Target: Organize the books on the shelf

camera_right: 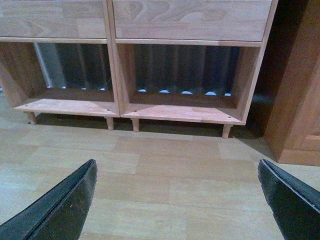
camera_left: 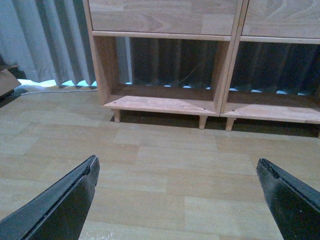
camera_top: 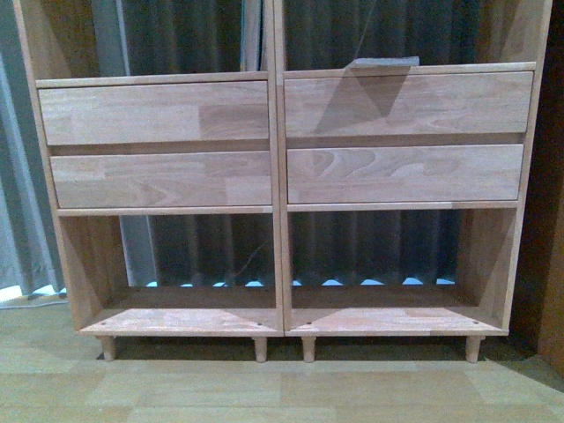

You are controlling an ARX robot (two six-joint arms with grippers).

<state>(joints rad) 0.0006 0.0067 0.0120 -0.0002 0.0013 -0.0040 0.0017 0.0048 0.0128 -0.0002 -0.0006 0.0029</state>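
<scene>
Pale wood-look floor [camera_top: 282, 388] runs from the near edge up to a grey pleated curtain [camera_top: 194, 35] that hangs along the far side, with small patches of bluish light showing under its hem.

The shelf [camera_top: 278, 264], a twin unit of light natural wood, stands on the floor straight ahead with its back against the curtain. It fills most of the front view. Each half carries two flat drawer fronts [camera_top: 154, 113], one above the other, four in all, and all sit flush and closed. Below them each half has an open compartment [camera_top: 185, 319] with no back panel, so the curtain shows through. Short peg legs [camera_top: 260, 350] lift the unit just off the floor. A thin pale strip [camera_top: 383, 62] rests on the ledge above the right upper drawer; what it is cannot be told.

To the right of the shelf, just beside its outer wall, stands an orange-brown cabinet [camera_right: 300, 110].

The left gripper [camera_left: 176, 162] hangs low over the floor, near side of the shelf's left half. Its two black fingers [camera_left: 65, 205] are spread wide, with only bare floor between them. The right gripper [camera_right: 176, 162] is likewise over the floor, facing the right half of the shelf, its jaws just as far apart and holding nothing.
</scene>
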